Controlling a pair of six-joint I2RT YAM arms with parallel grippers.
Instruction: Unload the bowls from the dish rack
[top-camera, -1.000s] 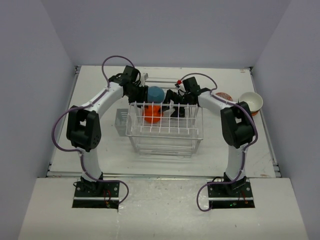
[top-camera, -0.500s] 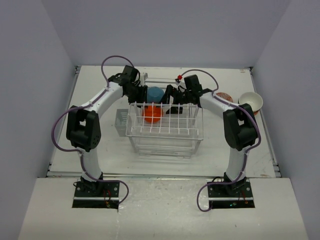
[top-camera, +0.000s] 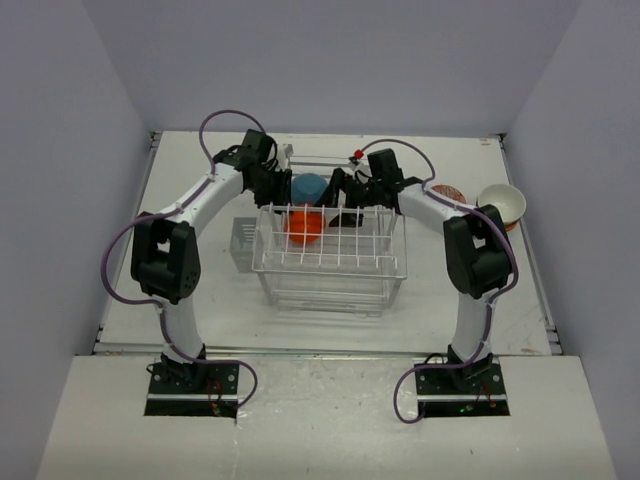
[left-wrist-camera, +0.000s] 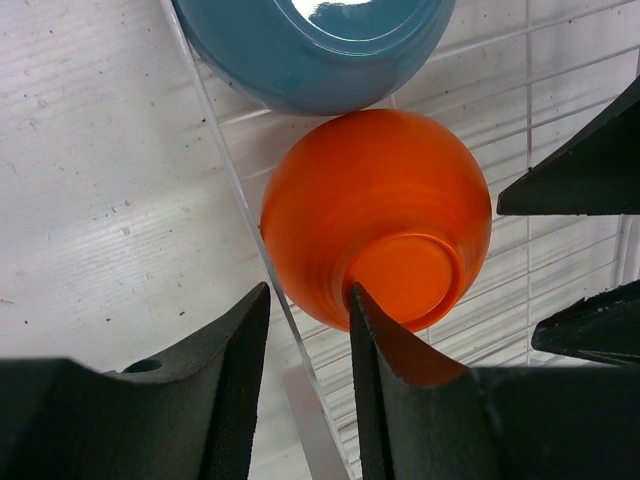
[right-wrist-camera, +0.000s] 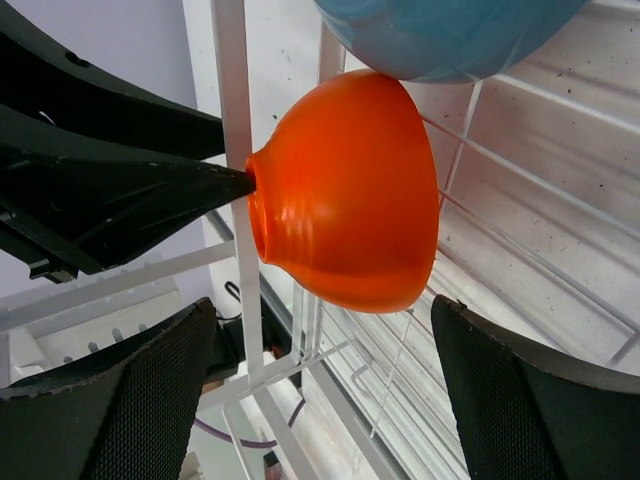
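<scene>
Left wrist, unlike top external, shows left gripper (left-wrist-camera: 305, 345) touching orange bowl (left-wrist-camera: 375, 205).

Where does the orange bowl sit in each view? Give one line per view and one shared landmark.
Top external: orange bowl in the far-left part of the dish rack.
Left wrist: centre of frame, its foot towards the camera.
Right wrist: centre, on its side, foot pointing left.
Shared landmark: the blue bowl, just above it in every picture.
</scene>
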